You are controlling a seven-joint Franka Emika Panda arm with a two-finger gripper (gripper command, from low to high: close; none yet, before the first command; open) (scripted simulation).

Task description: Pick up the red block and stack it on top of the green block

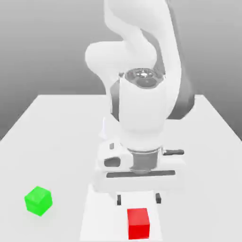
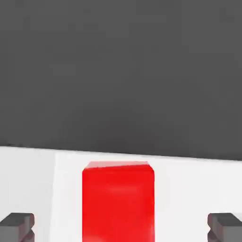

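Gripper poised above table, pointing down, fingers spread wide, nothing held. Red block resting on table just in front of fingertips, near exterior view's bottom edge; in hand view centred between the 2 pads, so lined up for straight descent and pinch. Green block on table, well apart toward exterior view's left, slightly rotated, top bare for stacking. No containers present. Likely stage: approach, grasp not yet made.
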